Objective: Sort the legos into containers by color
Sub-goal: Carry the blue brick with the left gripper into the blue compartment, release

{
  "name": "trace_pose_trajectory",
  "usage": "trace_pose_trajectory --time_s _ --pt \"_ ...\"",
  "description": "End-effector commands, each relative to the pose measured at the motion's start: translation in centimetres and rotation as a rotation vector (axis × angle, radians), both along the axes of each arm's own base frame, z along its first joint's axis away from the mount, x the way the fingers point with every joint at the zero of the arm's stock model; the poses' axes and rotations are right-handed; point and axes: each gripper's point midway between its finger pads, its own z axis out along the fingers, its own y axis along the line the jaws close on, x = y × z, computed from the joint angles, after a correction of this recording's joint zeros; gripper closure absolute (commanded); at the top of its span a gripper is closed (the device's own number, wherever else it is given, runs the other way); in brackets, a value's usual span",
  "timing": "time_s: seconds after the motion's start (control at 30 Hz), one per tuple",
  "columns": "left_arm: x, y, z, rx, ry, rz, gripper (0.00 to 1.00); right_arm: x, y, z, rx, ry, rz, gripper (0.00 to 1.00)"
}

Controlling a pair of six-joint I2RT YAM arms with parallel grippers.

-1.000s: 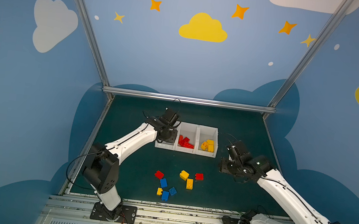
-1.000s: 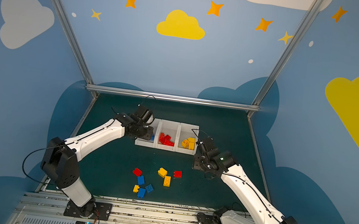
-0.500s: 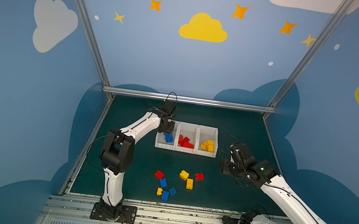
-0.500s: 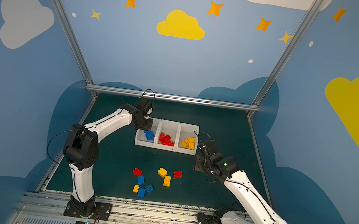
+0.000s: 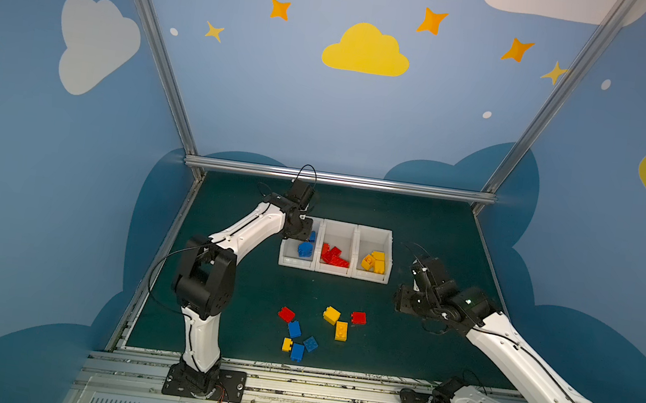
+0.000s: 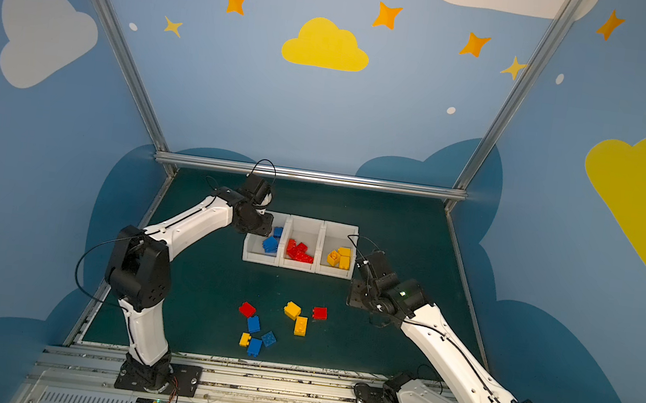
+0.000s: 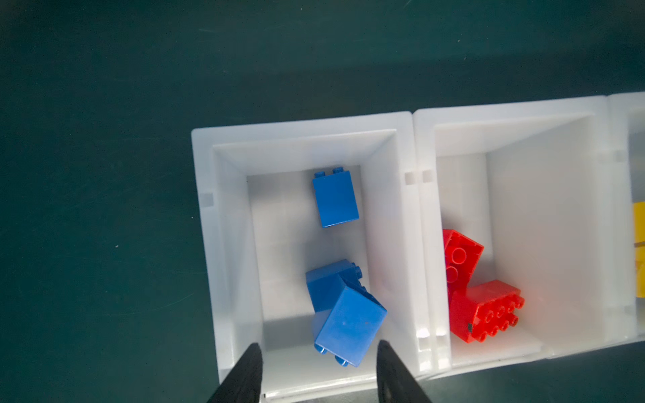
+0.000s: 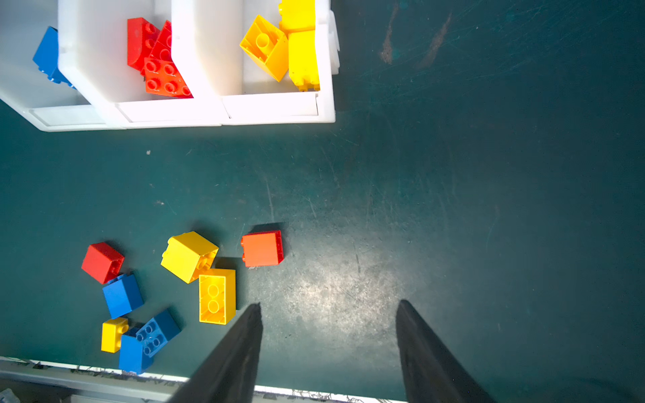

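Observation:
Three joined white containers [image 5: 333, 271] stand mid-table. Blue legos [image 7: 350, 326] lie in the left container [image 7: 223, 244], red legos [image 5: 333, 255] in the middle one and yellow legos [image 5: 376, 261] in the right one. My left gripper [image 7: 319, 345] hangs open just above the left container, with a tilted blue brick lying free below it. Loose legos lie near the front edge: red bricks [image 8: 262, 248], yellow bricks [image 8: 188, 255] and blue bricks [image 8: 122, 295]. My right gripper [image 8: 330, 303] is open and empty over bare mat, to the right of the loose legos.
The dark green mat [image 5: 412, 347] is fenced by metal rails at the back [image 5: 340, 179] and front [image 5: 292, 368]. Both arm bases sit on the front rail. In both top views, the right arm's wrist [image 6: 376, 284] hovers close to the yellow container's front corner.
My left gripper has opened over the left container and a blue brick now lies free in it. The left arm's elbow has swung up. The right gripper has drifted slightly right.

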Motion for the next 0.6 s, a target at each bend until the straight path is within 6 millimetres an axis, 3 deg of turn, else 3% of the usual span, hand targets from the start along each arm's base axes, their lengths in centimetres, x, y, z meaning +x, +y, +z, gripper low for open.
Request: trace_pose_trajectory --time_s 0.0,0.37,0.57 --pt "-0.3 0.3 1.6 -0.025 -0.035 0.008 0.46 0.3 0.3 0.3 0.013 -0.009 0.01 0.38" --pt "-1.1 0.5 2.7 -0.044 -0.051 0.009 0.45 0.0 1.1 -0.2 0.018 0.017 0.042 0.38" --pt "-2.6 1.0 3.5 -0.062 -0.063 0.015 0.45 -0.4 2.3 -1.2 0.009 0.044 0.103 0.38"
